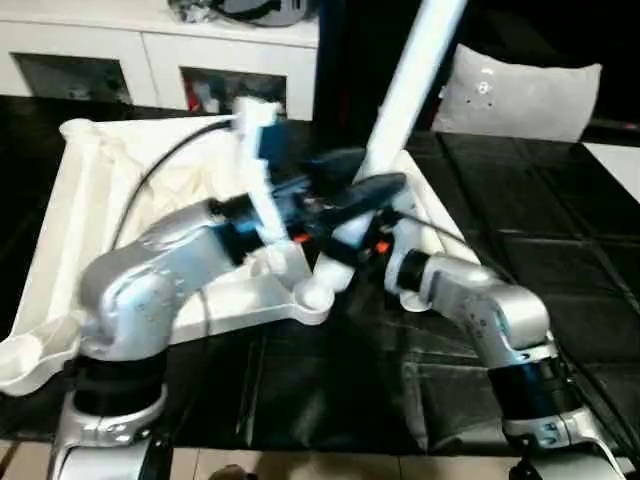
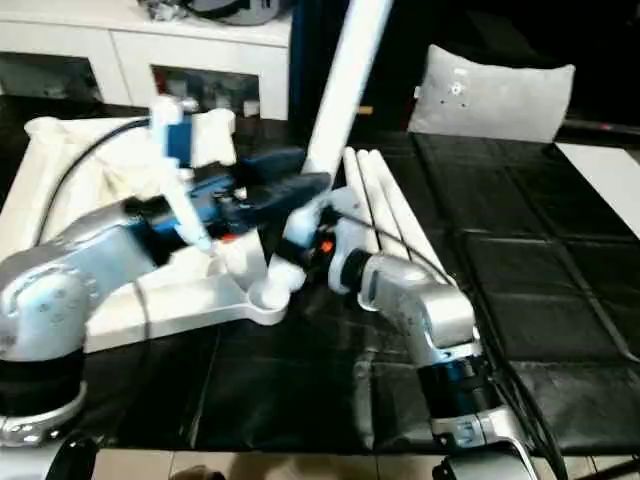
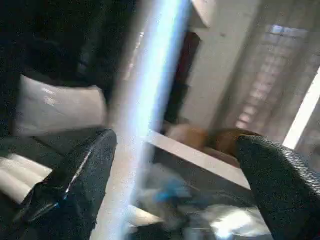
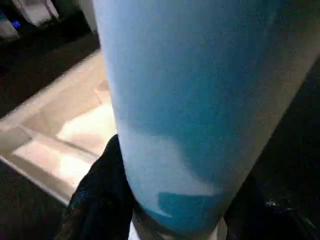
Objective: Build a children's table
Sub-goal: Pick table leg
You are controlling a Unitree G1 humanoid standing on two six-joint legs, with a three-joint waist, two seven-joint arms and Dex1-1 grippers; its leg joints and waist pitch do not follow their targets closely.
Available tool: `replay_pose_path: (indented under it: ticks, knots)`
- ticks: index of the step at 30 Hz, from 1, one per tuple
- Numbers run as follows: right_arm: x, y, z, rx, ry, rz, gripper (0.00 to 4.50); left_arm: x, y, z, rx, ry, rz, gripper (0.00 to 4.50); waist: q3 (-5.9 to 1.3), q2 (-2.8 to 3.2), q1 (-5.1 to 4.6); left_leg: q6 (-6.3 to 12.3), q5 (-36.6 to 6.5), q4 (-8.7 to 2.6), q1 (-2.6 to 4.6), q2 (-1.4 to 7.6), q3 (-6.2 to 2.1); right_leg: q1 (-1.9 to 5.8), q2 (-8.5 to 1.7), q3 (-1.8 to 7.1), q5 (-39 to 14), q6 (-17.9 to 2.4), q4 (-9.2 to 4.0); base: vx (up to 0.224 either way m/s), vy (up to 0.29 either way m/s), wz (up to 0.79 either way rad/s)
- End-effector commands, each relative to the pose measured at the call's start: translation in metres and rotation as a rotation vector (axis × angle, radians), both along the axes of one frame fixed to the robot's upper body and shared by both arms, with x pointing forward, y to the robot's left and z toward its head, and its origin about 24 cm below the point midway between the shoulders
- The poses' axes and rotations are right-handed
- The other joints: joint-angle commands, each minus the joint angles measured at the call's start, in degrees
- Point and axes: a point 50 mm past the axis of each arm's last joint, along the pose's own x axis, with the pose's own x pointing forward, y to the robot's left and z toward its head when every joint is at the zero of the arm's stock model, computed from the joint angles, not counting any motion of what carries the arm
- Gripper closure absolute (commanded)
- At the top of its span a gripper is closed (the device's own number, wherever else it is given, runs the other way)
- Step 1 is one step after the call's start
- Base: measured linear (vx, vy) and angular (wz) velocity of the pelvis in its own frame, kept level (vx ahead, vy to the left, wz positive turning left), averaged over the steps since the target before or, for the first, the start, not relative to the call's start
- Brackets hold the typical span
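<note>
The white table top (image 1: 70, 200) lies upside down on the black floor mat, ribs up. One long white leg (image 1: 410, 80) rises tilted from near the top's near right corner socket (image 1: 315, 293). My left gripper (image 1: 365, 185) reaches across to this leg; in the left wrist view its fingers (image 3: 75, 175) stand wide apart, open, on either side of the leg (image 3: 150, 100). Lower down, my right gripper (image 1: 350, 245) is shut on the leg's thick base (image 4: 190, 125), just above the socket.
More white legs (image 2: 385, 200) lie side by side on the mat along the top's right edge. A grey-white pillow (image 1: 515, 95) sits at the back right, and a white cabinet (image 1: 150, 50) stands behind the top.
</note>
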Motion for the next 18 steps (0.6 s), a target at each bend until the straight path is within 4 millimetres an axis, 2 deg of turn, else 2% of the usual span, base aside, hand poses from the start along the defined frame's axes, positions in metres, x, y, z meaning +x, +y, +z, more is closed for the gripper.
replay_pose_path:
  ticks: [1,3,4,5,6,8,11,12,14,18]
  knots:
    - [-0.002,-0.004,0.010,0.037,-0.059,0.013,2.57,0.018,0.015,0.000,0.030,0.003,0.179,0.00,-3.93,1.41,-0.01,-4.39,-12.50,-4.06,2.11,1.90,-0.58,1.71,-2.55,1.03,-2.28,-9.36,-4.34,0.000,0.000,0.00]
    - [-0.005,0.000,0.013,0.041,-0.080,0.045,2.57,0.035,0.025,-0.006,0.100,0.047,0.321,0.00,-3.96,1.33,-0.13,-4.57,-12.67,-4.11,2.07,1.84,-0.67,1.76,-2.49,1.01,-2.54,-8.33,-4.43,0.000,0.000,0.00]
    - [-0.006,0.002,0.013,0.048,-0.084,0.051,2.57,0.038,0.026,-0.008,0.124,0.054,0.338,0.00,-3.96,1.60,-0.09,-4.65,-12.82,-4.15,2.09,1.84,-0.77,1.71,-2.56,0.99,-2.98,-8.14,-4.43,0.000,0.000,0.00]
    - [-0.006,0.002,0.013,0.048,-0.084,0.051,2.57,0.038,0.026,-0.008,0.124,0.054,0.338,0.00,-4.03,1.58,-0.14,-4.89,-12.65,-4.12,2.12,1.86,-0.77,1.67,-2.63,0.96,-3.03,-8.18,-4.38,0.000,0.000,0.00]
    - [-0.007,0.004,0.013,0.047,-0.087,0.058,2.57,0.040,0.022,-0.012,0.167,0.065,0.338,0.00,-4.11,2.01,-0.07,-5.09,-11.85,-4.10,2.10,1.92,-0.86,1.68,-2.69,0.92,-1.72,-8.96,-4.18,0.000,0.000,0.00]
    - [-0.008,0.006,0.010,0.036,-0.090,0.061,2.57,0.042,0.008,-0.018,0.221,0.073,0.296,0.00,-4.26,2.18,0.01,-5.03,-11.15,-3.91,2.26,1.91,-0.77,1.58,-2.59,0.85,0.77,-9.90,-4.02,0.000,0.000,0.00]
    - [-0.008,0.007,0.008,0.031,-0.090,0.055,2.57,0.043,-0.004,-0.019,0.235,0.075,0.261,0.00,-4.38,2.00,0.29,-4.41,-9.06,-3.77,1.98,1.86,-0.68,1.98,-2.74,0.80,4.77,-11.66,-3.65,0.000,0.000,0.00]
    - [-0.009,0.008,0.006,0.018,-0.094,0.054,2.57,0.044,-0.009,-0.019,0.243,0.068,0.246,0.00,-4.32,2.21,0.30,-4.26,-8.56,-3.74,1.86,1.84,-0.72,2.06,-2.75,0.79,5.71,-12.05,-3.59,0.000,0.000,0.00]
    - [-0.010,0.008,0.003,0.000,-0.094,0.053,2.57,0.042,-0.017,-0.018,0.249,0.045,0.197,0.00,-4.19,1.91,0.19,-3.95,-9.04,-3.76,1.79,1.72,-0.62,2.24,-2.77,0.84,4.93,-12.05,-3.85,0.000,0.000,0.00]
    - [-0.010,0.008,0.002,-0.012,-0.096,0.046,2.57,0.035,-0.024,-0.014,0.247,0.007,0.128,0.00,-4.07,1.94,-0.14,-3.70,-10.19,-3.78,1.81,1.81,-0.61,2.18,-2.83,0.92,2.10,-12.54,-3.97,0.000,0.000,0.00]
